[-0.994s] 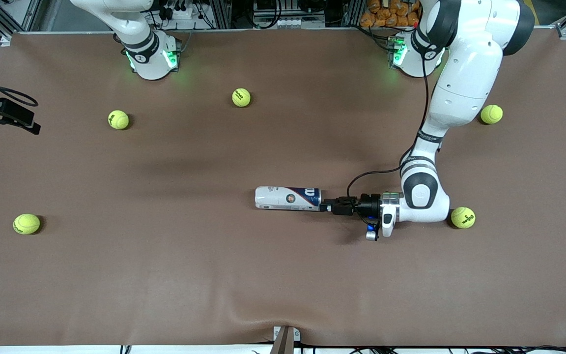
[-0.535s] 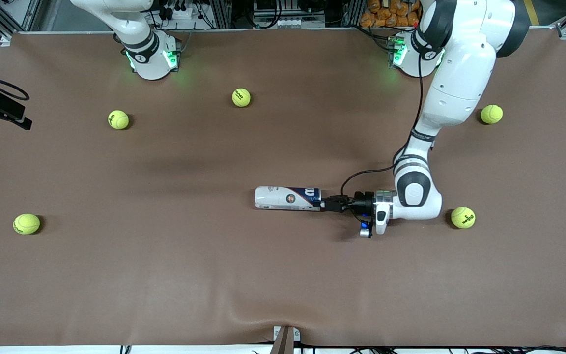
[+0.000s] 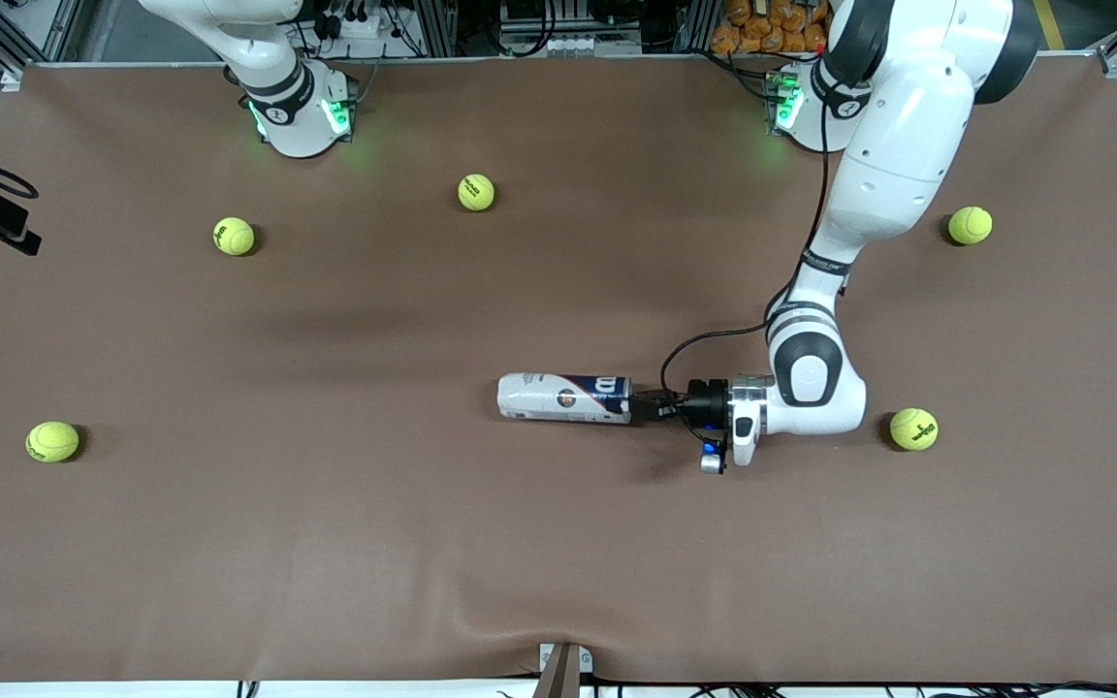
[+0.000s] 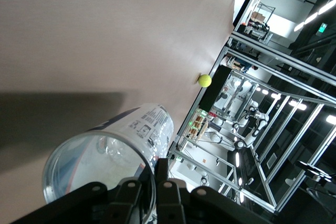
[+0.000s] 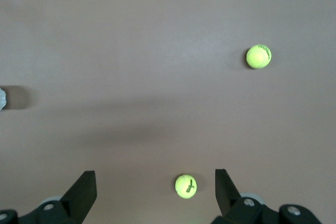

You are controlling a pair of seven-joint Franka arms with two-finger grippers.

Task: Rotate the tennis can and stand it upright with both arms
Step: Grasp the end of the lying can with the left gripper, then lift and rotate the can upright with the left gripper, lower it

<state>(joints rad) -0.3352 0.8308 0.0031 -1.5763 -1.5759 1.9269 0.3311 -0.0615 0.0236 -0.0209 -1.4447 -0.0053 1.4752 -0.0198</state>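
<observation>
Since a second ago our left claw nudges the lying tennis can, pinching its rim; our right claw waits wide open, empty.

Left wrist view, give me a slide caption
Left gripper pinching the open rim of the lying tennis can.

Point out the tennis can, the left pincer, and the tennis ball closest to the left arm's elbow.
tennis can point(image 3: 563, 397): front view, middle of its label, lying on its side.
left pincer point(image 3: 628, 404): front view, fingertips at the can's open rim.
tennis ball point(image 3: 913, 428): front view, centre of the ball.
</observation>
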